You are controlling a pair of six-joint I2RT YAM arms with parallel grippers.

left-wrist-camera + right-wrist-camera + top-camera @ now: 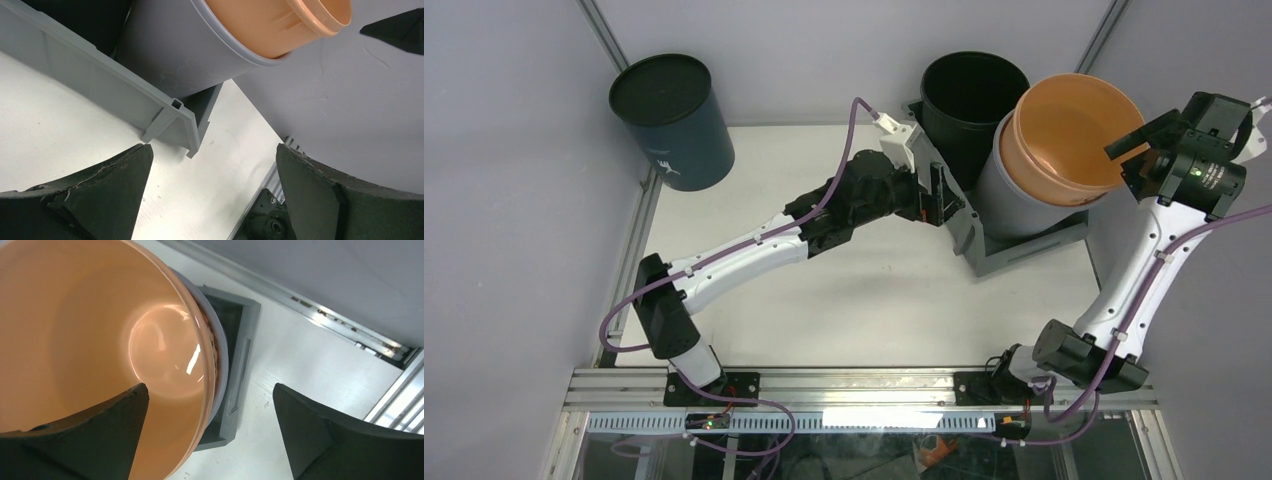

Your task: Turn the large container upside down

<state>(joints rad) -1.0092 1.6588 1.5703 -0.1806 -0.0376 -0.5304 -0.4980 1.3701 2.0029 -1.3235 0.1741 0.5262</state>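
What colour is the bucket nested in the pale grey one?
Orange; the bucket shows best in the right wrist view.

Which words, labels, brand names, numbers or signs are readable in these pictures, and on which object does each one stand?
No text can be read in any view.
On the dark blue bin: a small white mark on its side, too small to read.
On the pale grey bucket: a faint outline figure, perhaps a flower, not letters.
On the orange bucket and the large container: no lettering visible.
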